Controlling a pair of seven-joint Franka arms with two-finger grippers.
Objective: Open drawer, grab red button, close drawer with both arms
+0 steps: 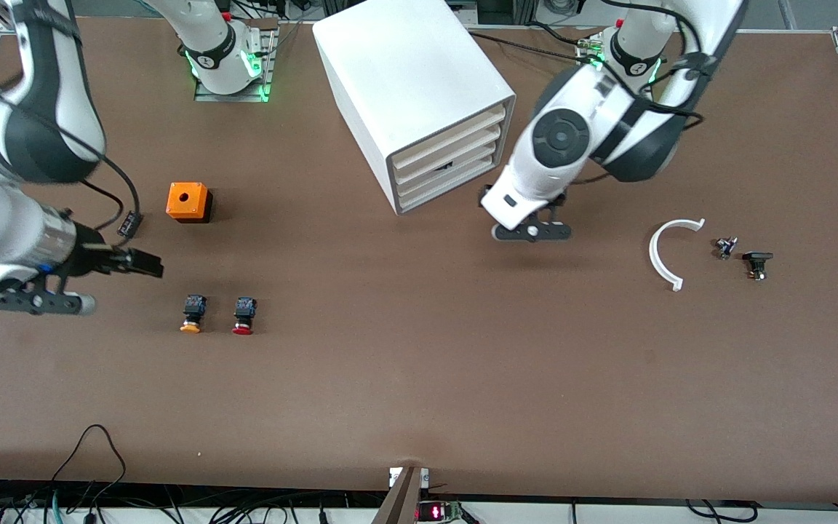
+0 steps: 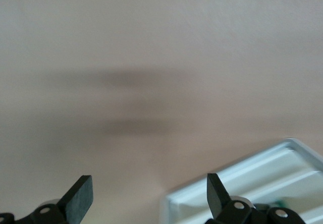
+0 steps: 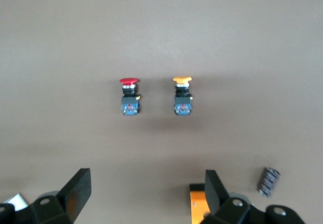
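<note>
The white cabinet [image 1: 412, 80] stands between the two arm bases, and its drawers are all shut. The red-capped button [image 1: 244, 317] lies on the table toward the right arm's end, and the right wrist view shows it [image 3: 130, 97] too. My right gripper [image 1: 148, 265] hangs open and empty over the table between the orange box and the buttons; its fingers frame bare table [image 3: 146, 188]. My left gripper [image 1: 528, 222] hovers high in front of the drawers, at the cabinet's corner toward the left arm's end, open and empty [image 2: 150, 193].
An orange-capped button [image 1: 192, 314] lies beside the red one. The orange cube box [image 1: 188, 201] with a hole sits farther from the front camera. Toward the left arm's end lie a white curved piece [image 1: 670, 251] and two small dark parts [image 1: 726, 247] [image 1: 757, 263].
</note>
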